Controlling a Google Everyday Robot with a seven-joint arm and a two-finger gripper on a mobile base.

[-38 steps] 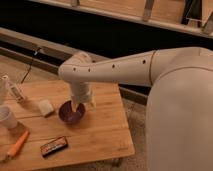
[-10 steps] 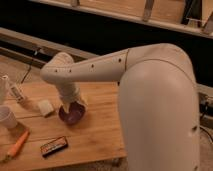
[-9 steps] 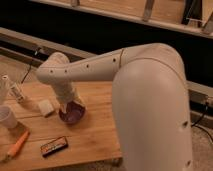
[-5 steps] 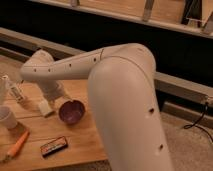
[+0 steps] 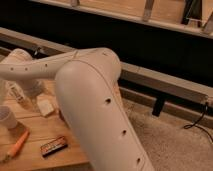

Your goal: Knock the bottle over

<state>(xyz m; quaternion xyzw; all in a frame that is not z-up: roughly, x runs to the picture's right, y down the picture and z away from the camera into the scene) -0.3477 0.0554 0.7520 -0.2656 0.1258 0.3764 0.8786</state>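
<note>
The bottle (image 5: 16, 94) is small, slender and white with a pale marked label. It stands upright at the far left of the wooden table (image 5: 35, 161). My white arm sweeps in from the right and fills the middle of the camera view. Its wrist bends down at the left, and the gripper (image 5: 31, 92) hangs there just right of the bottle, close beside it. I cannot tell whether they touch.
A squat white cup (image 5: 6, 118) stands in front of the bottle. A pale sponge-like block (image 5: 46, 106) lies right of the gripper. An orange carrot-like piece (image 5: 19, 144) and a dark snack bar (image 5: 54, 146) lie near the front edge. A grey ledge (image 5: 165, 82) runs behind.
My arm has swung left across the table, from over the purple bowl to beside the bottle. The arm now hides the bowl. The bottle still stands.
</note>
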